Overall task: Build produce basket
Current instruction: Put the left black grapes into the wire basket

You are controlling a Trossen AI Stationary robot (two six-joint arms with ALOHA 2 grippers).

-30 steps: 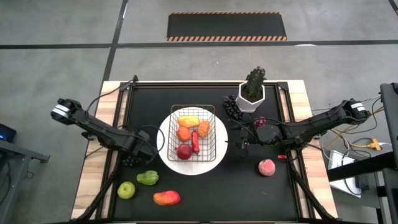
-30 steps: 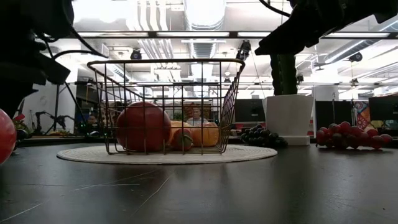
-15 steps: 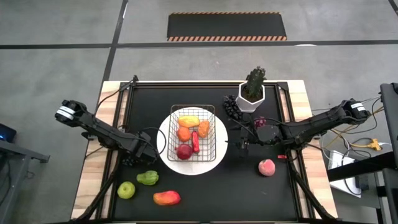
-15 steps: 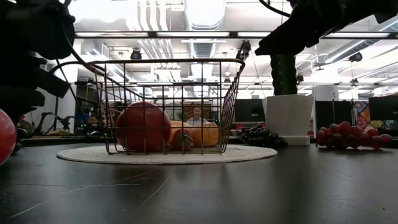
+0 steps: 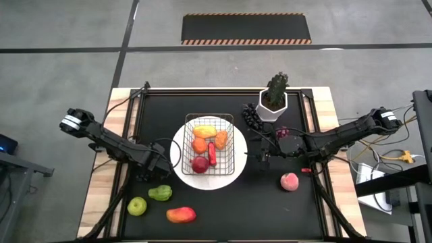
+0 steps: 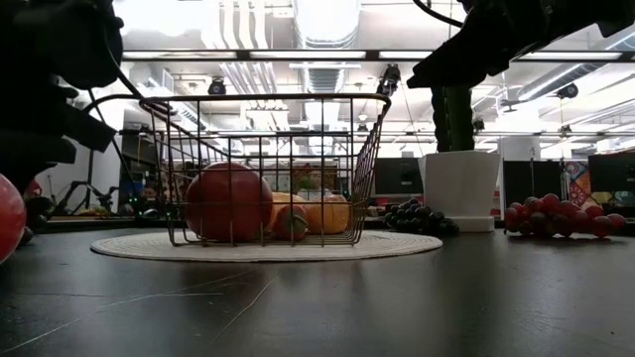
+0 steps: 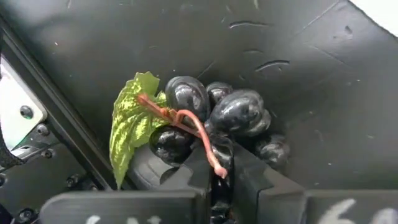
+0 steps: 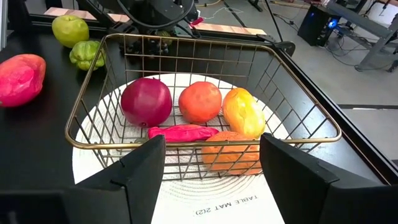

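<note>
The wire basket (image 5: 210,144) stands on a round white plate (image 5: 181,165) at the table's middle. It holds a red apple (image 8: 146,101), an orange (image 8: 199,101), a yellow fruit (image 8: 244,111) and a red chili (image 8: 182,132). My left gripper (image 5: 146,173) is on the table left of the plate, shut on a dark grape bunch (image 7: 233,115) with a green leaf (image 7: 127,127). My right gripper (image 5: 260,154) hovers open just right of the basket, with nothing between its fingers (image 8: 140,165). My left gripper pinches the near end of the grape bunch between its two fingers, where the reddish stem (image 7: 210,152) runs down into the gap. The fingers (image 7: 252,180) come slanting down from the table's left. The bunch lies on the table.
Near the front left lie a green apple (image 5: 138,206), a green pepper (image 5: 160,194) and a mango (image 5: 181,214). A peach (image 5: 289,181) lies front right. A white plant pot (image 5: 273,108), another dark grape bunch (image 5: 252,116) and red grapes (image 5: 282,133) sit back right.
My left arm has shifted slightly toward the table's right while its gripper stays at the dark grape bunch, which has kept its place on the table.
</note>
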